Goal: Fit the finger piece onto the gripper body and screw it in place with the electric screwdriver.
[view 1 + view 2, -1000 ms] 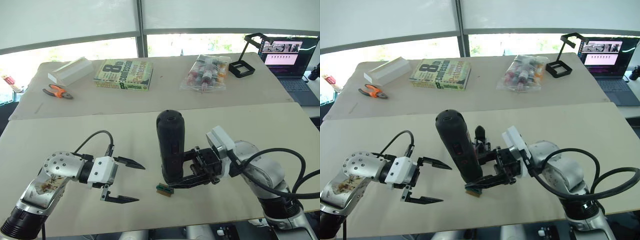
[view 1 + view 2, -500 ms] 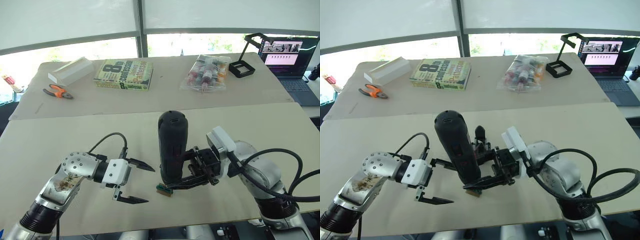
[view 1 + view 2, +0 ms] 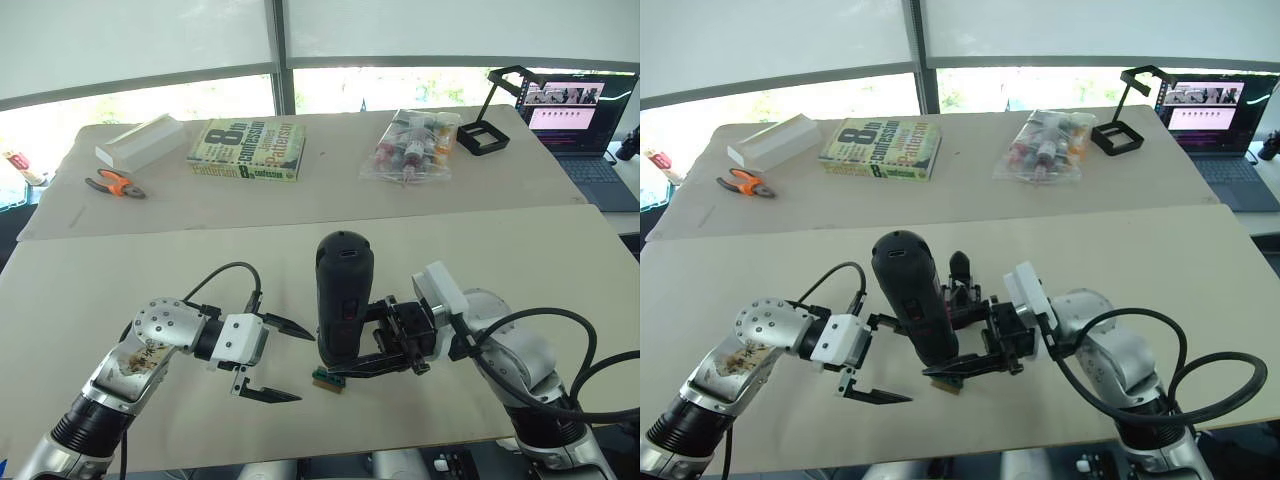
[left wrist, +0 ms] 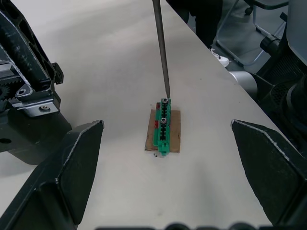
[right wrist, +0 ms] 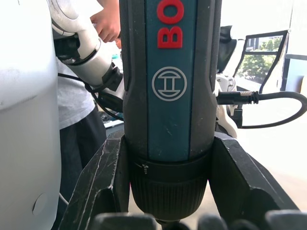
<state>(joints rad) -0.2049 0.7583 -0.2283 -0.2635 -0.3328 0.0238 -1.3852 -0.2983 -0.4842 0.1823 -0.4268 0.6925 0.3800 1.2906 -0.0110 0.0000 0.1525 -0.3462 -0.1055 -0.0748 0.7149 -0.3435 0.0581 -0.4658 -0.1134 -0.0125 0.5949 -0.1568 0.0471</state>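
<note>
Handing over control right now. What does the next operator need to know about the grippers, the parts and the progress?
Left gripper: open, holding nothing, beside the small green-and-brown block.
Right gripper: shut on the electric screwdriver, held upright, with its bit tip resting on that block.
Gripper body: on the table just behind the screwdriver, one finger pointing up.
Done: screwdriver picked up.
Left: I cannot tell where the finger piece is; find it, fit it and screw it on.
</note>
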